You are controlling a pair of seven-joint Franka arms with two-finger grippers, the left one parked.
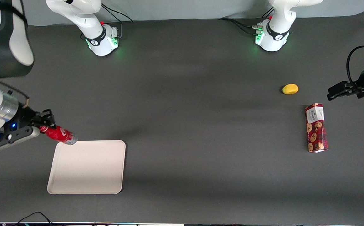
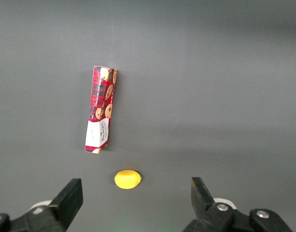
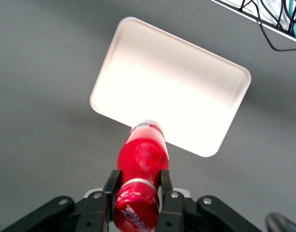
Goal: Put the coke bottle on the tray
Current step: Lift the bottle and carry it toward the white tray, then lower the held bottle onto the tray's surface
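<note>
My right gripper (image 1: 44,125) is shut on the coke bottle (image 1: 59,134), a slim red bottle with white script. It holds the bottle by the neck near the red cap, tilted, its clear base over the tray's corner nearest the working arm's base. In the right wrist view the gripper (image 3: 138,186) clamps the bottle (image 3: 144,150) on both sides, with the cap toward the camera. The cream-beige tray (image 1: 87,166) lies flat on the dark table and shows whole in the wrist view (image 3: 176,82).
A red cookie box (image 1: 316,127) and a yellow lemon-like fruit (image 1: 290,89) lie toward the parked arm's end of the table; both show in the left wrist view, the box (image 2: 101,109) and the fruit (image 2: 127,179). Cables run along the table's front edge (image 3: 263,19).
</note>
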